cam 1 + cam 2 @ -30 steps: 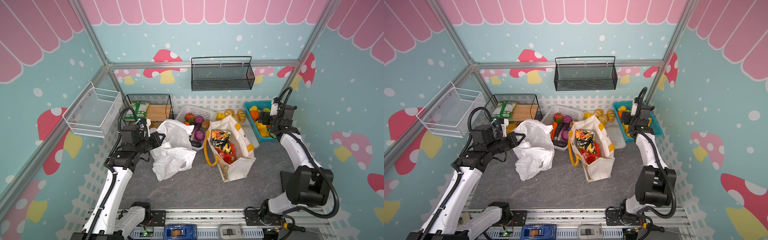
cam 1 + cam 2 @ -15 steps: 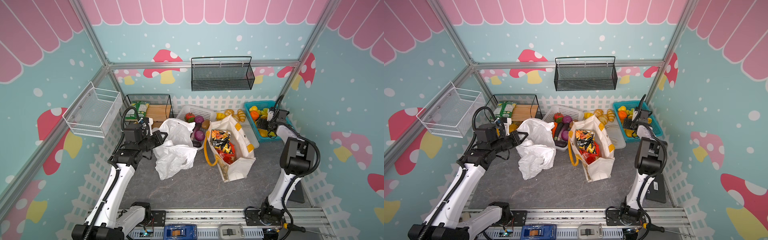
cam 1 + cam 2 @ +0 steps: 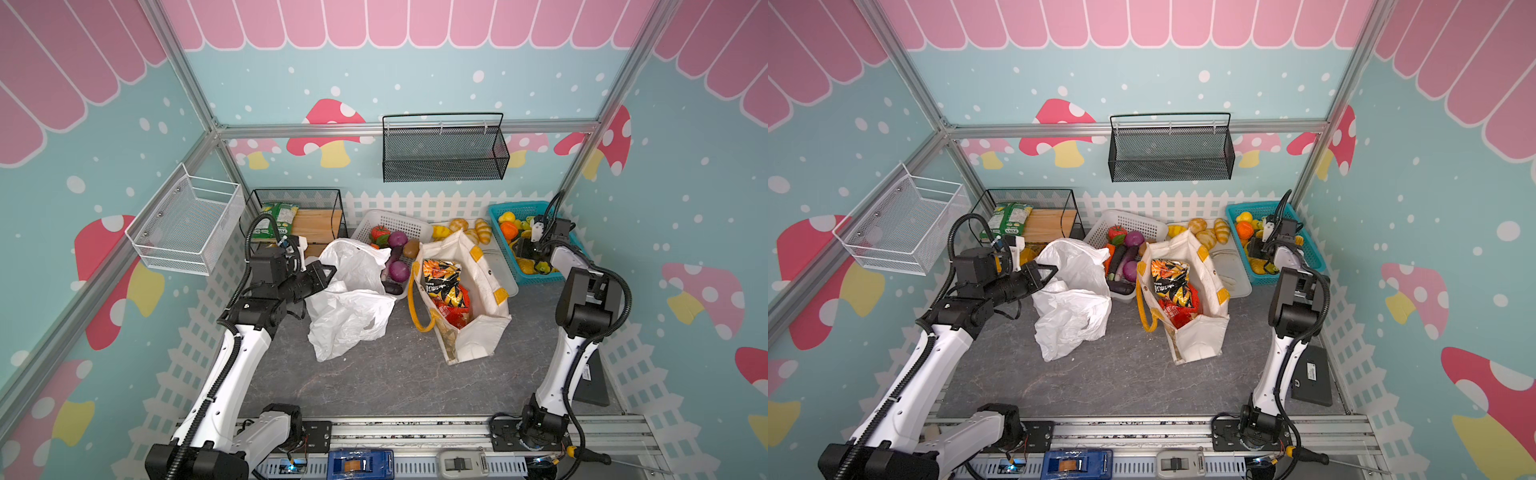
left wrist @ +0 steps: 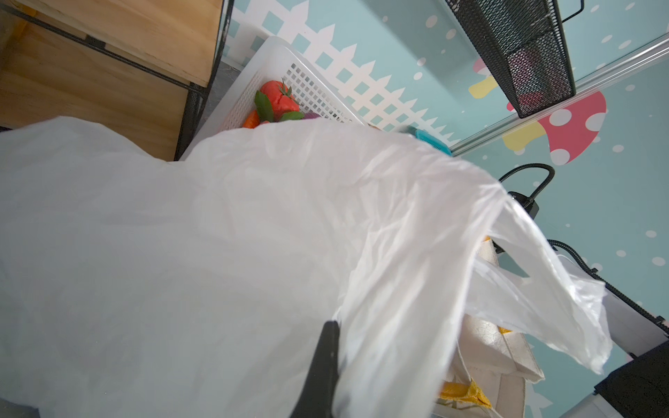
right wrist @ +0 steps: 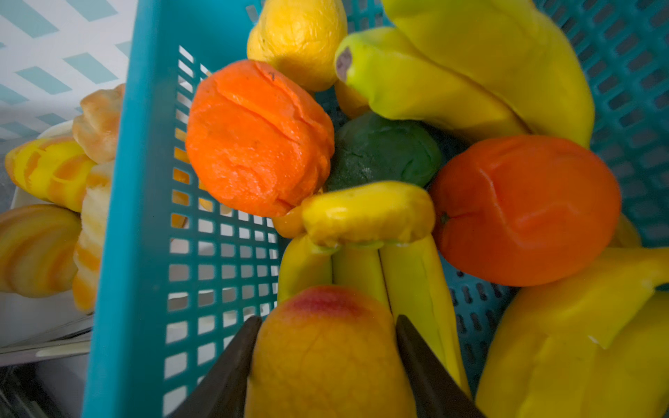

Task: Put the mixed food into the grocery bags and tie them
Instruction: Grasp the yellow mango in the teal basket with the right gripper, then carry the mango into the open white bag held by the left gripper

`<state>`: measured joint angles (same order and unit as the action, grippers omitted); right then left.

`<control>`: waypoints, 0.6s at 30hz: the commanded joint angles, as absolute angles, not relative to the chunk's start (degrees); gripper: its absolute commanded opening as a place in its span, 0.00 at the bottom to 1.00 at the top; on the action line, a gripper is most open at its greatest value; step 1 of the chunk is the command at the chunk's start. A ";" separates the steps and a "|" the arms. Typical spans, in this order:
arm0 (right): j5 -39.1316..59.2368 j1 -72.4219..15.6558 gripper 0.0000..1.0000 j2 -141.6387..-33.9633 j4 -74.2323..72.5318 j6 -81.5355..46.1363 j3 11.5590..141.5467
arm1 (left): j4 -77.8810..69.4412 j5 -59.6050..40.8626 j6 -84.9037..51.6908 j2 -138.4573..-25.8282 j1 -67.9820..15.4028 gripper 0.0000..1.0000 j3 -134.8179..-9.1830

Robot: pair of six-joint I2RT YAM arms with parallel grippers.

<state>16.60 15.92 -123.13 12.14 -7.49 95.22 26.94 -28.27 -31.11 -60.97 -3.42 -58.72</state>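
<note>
The tabletop (image 3: 374,386) is grey and marbled, edged at the back and both sides by a low white picket fence (image 3: 415,203). Along its back edge, left to right, stand a black wire rack (image 3: 318,220) with wooden boards, a white basket (image 3: 399,220), a white tray (image 3: 1229,266) and a teal basket (image 3: 540,277), each just beside the next. Nearer the middle, a crumpled white bag (image 3: 349,316) rests on the left and a cream tote (image 3: 478,332) stands open on the right, apart from each other. The bag hides part of the white basket's front; the tote hides part of the tray. A flat black box (image 3: 594,382) lies at the near right corner
</note>
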 commanded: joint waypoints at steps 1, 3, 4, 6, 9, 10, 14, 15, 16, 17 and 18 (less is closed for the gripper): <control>18.02 16.35 0.48 -113.39 9.80 -8.04 92.73 | 25.49 -28.91 -31.46 -61.31 -3.53 0.00 -57.92; 18.79 16.20 0.47 -105.81 4.96 -9.85 87.00 | 25.28 -29.09 -31.46 -61.17 -3.58 0.00 -57.70; 19.29 16.09 0.47 -102.56 2.63 -10.75 84.04 | 25.06 -29.09 -31.54 -61.10 -3.57 0.00 -57.43; 21.26 15.62 0.46 -94.89 -2.90 -13.15 76.61 | 24.63 -29.35 -31.81 -60.98 -3.52 0.00 -57.01; 25.25 13.51 0.44 -84.53 -9.61 -16.75 66.62 | 24.01 -30.04 -32.12 -60.82 -3.55 0.00 -56.69; 26.89 12.33 0.44 -81.43 -11.05 -17.46 64.31 | 24.01 -30.36 -32.13 -60.86 -3.60 0.00 -56.60; 28.93 0.17 0.44 -68.48 -14.66 -15.62 56.81 | 23.61 -31.51 -31.71 -61.07 -3.54 0.00 -56.41; 30.61 -3.74 0.44 -66.47 -14.84 -14.60 56.31 | 23.42 -31.83 -31.56 -61.08 -3.59 0.00 -56.31; 32.29 -7.01 0.44 -65.30 -15.17 -14.18 56.02 | 23.38 -32.46 -31.48 -61.14 -3.58 0.00 -56.27; 34.18 -10.82 0.44 -64.44 -15.38 -13.76 55.91 | 23.14 -33.04 -31.46 -61.26 -3.60 0.00 -56.27; 36.20 -14.44 0.44 -64.10 -15.31 -12.86 55.81 | 22.91 -33.66 -31.55 -61.35 -3.60 0.00 -56.33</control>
<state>29.26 -8.32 -65.82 -12.16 -14.76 56.71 24.91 -31.00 -31.48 -61.04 -3.46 -56.99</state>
